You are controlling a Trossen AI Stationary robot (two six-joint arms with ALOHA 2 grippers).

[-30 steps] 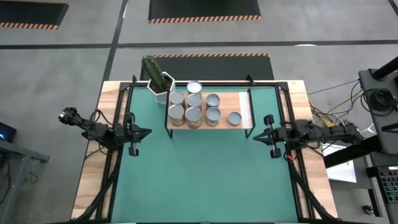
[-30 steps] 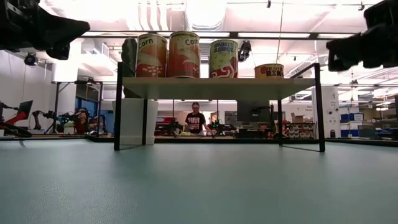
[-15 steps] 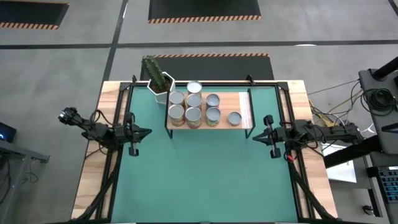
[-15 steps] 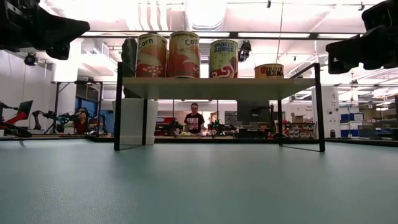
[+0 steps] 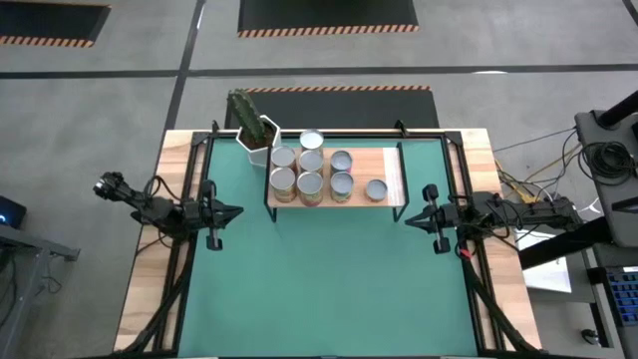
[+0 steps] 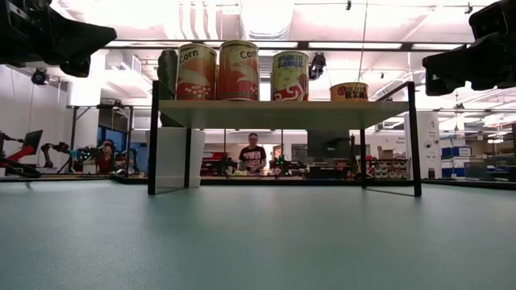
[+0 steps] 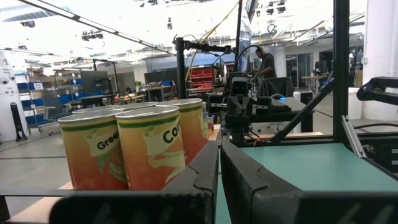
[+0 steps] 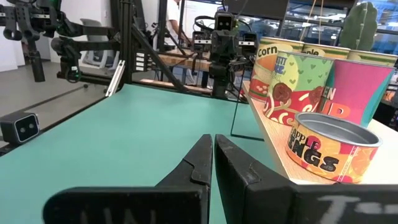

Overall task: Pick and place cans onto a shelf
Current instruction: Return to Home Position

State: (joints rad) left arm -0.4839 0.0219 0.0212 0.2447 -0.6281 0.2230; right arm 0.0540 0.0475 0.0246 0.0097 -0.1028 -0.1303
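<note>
Several cans [image 5: 310, 172] stand upright on the shelf [image 5: 391, 178], a light-wood top on a thin black frame at the mat's far middle; from the low view they line its top [image 6: 238, 71]. A short can [image 8: 331, 144] stands alone near the shelf's right end. My left gripper [image 5: 237, 211] hangs shut above the mat's left edge, pointing toward the right. My right gripper [image 5: 409, 218] hangs shut above the mat's right edge, pointing toward the left. Neither holds anything.
A cactus in a white hexagonal pot [image 5: 255, 132] stands just left of the shelf's far end. The green mat [image 5: 329, 289] stretches open toward the near edge. A person [image 6: 252, 153] shows in the room beyond the table.
</note>
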